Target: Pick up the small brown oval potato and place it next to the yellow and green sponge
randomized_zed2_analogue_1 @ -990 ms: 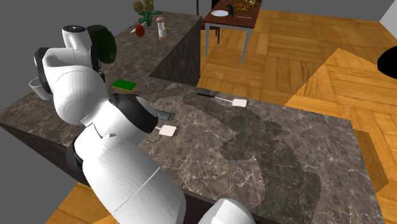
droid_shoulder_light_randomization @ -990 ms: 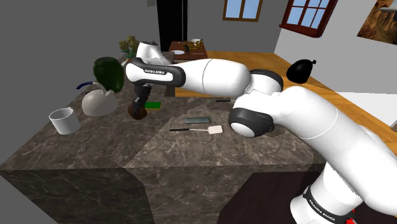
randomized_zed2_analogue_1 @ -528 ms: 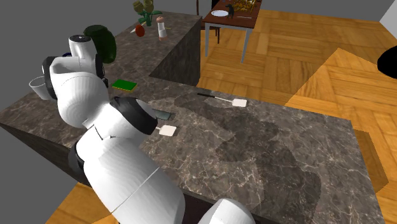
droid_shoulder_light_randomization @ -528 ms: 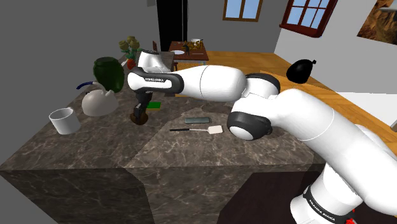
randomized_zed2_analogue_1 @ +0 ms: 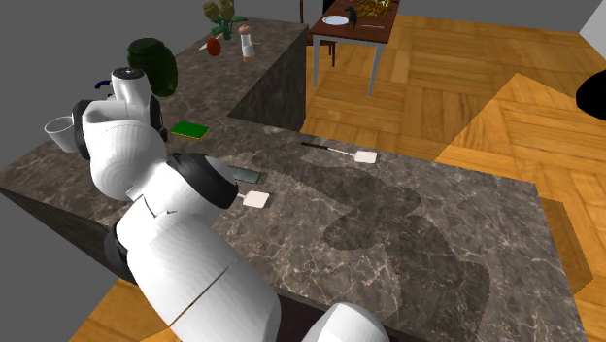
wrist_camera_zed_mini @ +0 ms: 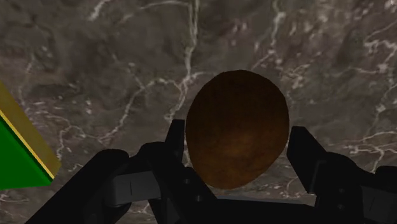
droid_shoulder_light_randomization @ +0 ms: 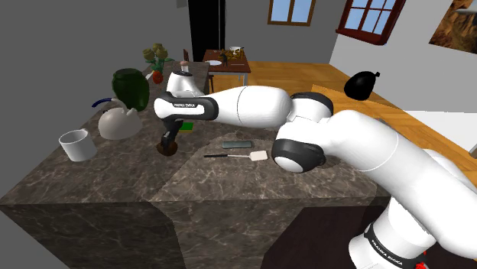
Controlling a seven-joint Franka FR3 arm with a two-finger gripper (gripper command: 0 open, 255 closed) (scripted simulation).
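Note:
A brown oval potato (wrist_camera_zed_mini: 236,130) sits between my black gripper's (wrist_camera_zed_mini: 236,145) fingers, which are shut on it from both sides. In the shoulder view the gripper (droid_shoulder_light_randomization: 170,140) points down and holds the potato (droid_shoulder_light_randomization: 166,150) at or just above the dark marble counter (droid_shoulder_light_randomization: 115,172). The green sponge with a yellow edge (droid_shoulder_light_randomization: 183,124) lies close behind the gripper. In the wrist view the sponge (wrist_camera_zed_mini: 16,153) lies a short way beside the potato. The second exterior view shows the sponge (randomized_zed2_analogue_1: 189,128) flat on the counter, beside my white arm.
A white cup (droid_shoulder_light_randomization: 75,144), a white kettle (droid_shoulder_light_randomization: 116,121) and a dark green jar (droid_shoulder_light_randomization: 130,88) stand toward the shoulder view's left. A spatula (droid_shoulder_light_randomization: 238,155) and a dark flat block (droid_shoulder_light_randomization: 238,144) lie to the right. The counter edge runs along the front.
The gripper has come down and slightly toward the shoulder view's right with the potato in it, now low over the counter near the sponge. The arm's wrist has swung along.

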